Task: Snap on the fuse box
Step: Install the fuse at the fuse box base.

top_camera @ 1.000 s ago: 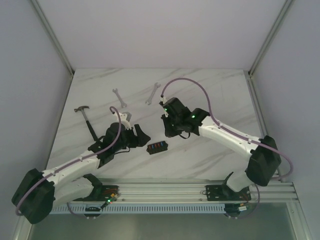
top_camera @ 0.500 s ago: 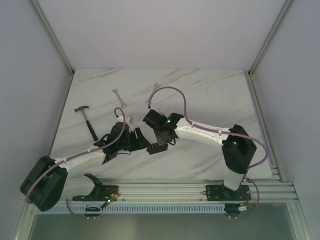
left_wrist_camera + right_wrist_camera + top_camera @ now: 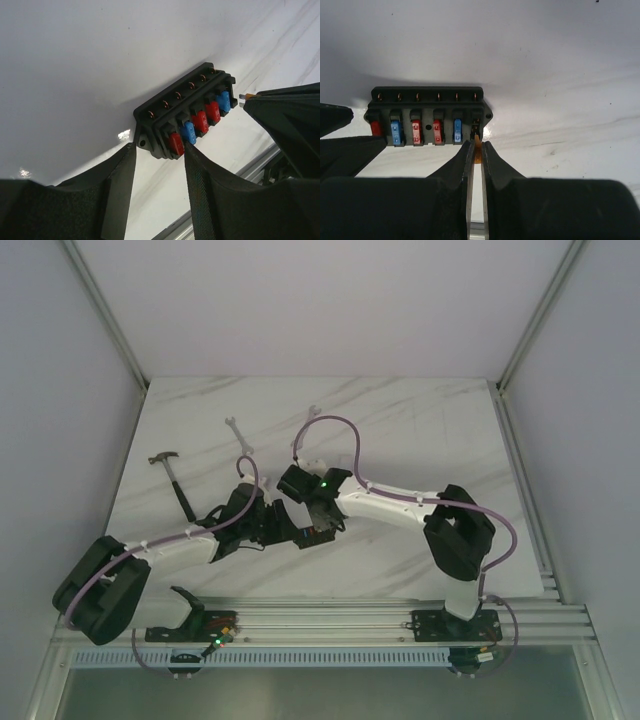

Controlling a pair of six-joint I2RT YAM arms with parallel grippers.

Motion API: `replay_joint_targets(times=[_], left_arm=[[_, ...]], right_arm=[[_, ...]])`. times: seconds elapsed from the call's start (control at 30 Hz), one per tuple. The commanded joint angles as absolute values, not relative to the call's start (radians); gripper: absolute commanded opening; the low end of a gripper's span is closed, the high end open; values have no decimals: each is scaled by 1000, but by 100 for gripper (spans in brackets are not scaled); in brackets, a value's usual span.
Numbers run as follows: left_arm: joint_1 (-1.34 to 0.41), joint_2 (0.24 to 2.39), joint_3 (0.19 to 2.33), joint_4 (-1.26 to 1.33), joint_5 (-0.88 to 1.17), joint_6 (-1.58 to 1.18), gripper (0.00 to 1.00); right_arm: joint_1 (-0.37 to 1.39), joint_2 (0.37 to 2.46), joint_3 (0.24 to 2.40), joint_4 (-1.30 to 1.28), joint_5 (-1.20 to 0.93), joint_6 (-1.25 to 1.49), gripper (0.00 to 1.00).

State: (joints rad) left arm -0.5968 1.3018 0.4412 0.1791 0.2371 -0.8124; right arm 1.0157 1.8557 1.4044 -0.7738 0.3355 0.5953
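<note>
The fuse box (image 3: pixel 314 535) is a small black box lying on the white marble table, with a row of red and blue fuses. It also shows in the left wrist view (image 3: pixel 185 112) and the right wrist view (image 3: pixel 427 112). My left gripper (image 3: pixel 159 148) is open, its fingertips flanking the box's left end, as the top view (image 3: pixel 287 527) also shows. My right gripper (image 3: pixel 476 145) is shut on a small amber fuse (image 3: pixel 478 154), its tip at the box's empty right-end slot. The fuse's prongs also show in the left wrist view (image 3: pixel 247 95). A clear cover lies on the table behind my right arm.
A hammer (image 3: pixel 176 482) lies at the left of the table. Two wrenches (image 3: pixel 238 433) (image 3: pixel 306 426) lie behind the arms. The metal rail (image 3: pixel 330 625) runs along the near edge.
My right arm has come down, bringing the amber fuse to the box. My left gripper has come down to the box's left end.
</note>
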Motion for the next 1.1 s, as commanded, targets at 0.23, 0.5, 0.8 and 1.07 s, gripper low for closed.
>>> replay_joint_targets(times=[0.23, 0.5, 0.8, 1.07], left_arm=[[-594, 1322, 467, 178, 262, -817, 51], [-594, 1329, 467, 178, 265, -816, 51], [-594, 1339, 466, 178, 266, -816, 48], [-594, 1342, 465, 177, 266, -820, 47]], right_arm=[[1021, 1915, 1445, -788, 387, 614, 0], [1021, 1894, 1451, -789, 400, 612, 0], [1021, 1873, 1452, -789, 421, 612, 0], [1022, 1874, 1443, -757, 408, 600, 0]])
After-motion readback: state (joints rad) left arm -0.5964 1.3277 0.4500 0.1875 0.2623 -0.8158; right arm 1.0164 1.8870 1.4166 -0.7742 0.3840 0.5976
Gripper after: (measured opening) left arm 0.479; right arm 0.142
